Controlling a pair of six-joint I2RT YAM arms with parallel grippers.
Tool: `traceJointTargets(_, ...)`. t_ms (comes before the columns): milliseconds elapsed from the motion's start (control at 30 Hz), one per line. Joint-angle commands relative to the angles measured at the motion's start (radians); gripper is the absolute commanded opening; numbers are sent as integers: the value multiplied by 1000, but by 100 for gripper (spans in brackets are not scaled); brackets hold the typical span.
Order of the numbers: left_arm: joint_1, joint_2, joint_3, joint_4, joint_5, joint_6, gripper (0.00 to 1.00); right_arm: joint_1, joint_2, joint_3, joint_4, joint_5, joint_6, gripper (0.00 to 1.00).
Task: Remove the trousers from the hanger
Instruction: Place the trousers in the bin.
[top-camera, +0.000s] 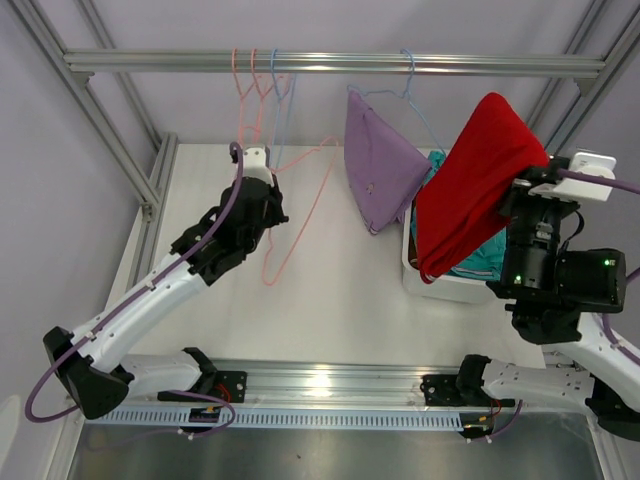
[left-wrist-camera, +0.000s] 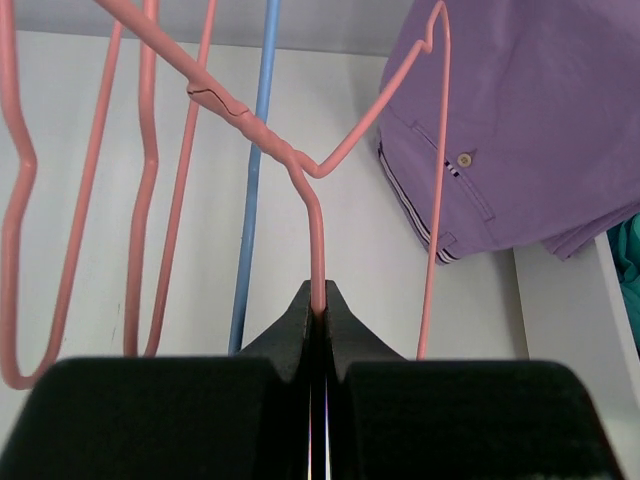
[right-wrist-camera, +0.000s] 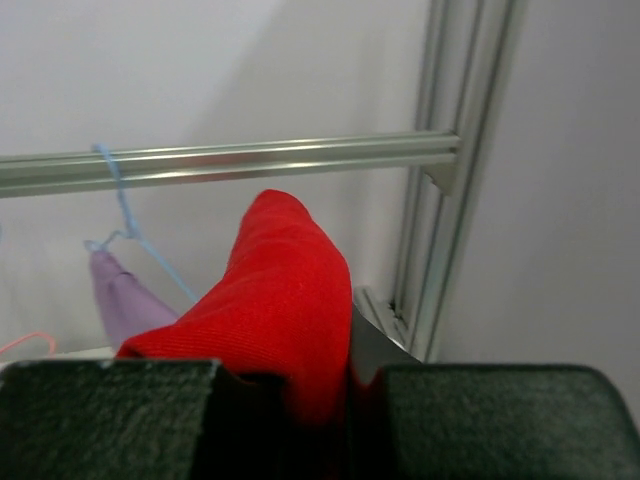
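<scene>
Arms — left end effector (left-wrist-camera: 318, 312) outstretched, clamped on pink hanger (left-wrist-camera: 316, 225); right end effector (right-wrist-camera: 325, 385) raised, pinching red trousers (top-camera: 478, 185).

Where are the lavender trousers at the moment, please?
In the top view, the lavender trousers hang on a blue hanger from the rail, right of centre, just left of the red trousers.

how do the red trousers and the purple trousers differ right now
The red trousers are pinched in the right gripper, with no hanger showing; the purple trousers hang on a blue hanger from the rail. The red pair is held over the white bin; the purple pair hangs beside it. Both are plain, one-colour cloth.
</scene>
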Motion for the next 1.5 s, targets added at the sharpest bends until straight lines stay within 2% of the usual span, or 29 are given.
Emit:
traceJointTargets(0,-11,8,34,29,-2,1,1,-111,-76,-6,-42,1,80,0)
traceJointTargets(233,-23,17,37,28,-4,4,0,-371,-184,-6,-356,-32,353,0)
traceJointTargets(333,-29,18,39,28,-4,6,1,-446,-215,9,-480,-69,445,0)
traceJointTargets(567,-48,21,39,28,-13,15,1,-526,-245,12,-651,-115,551,0)
traceJointTargets(800,-68,21,39,31,-31,29,0,-532,-241,-116,-717,-156,691,0)
traceJointTargets(1067,-86,31,50,21,-44,43,1,-589,-45,-216,-613,-222,820,0)
traceJointTargets(1200,-88,24,47,24,-45,47,1,-663,119,-201,-585,-290,912,0)
traceJointTargets(1467,-88,20,53,21,-16,47,0,-802,324,-81,-616,-400,1022,0)
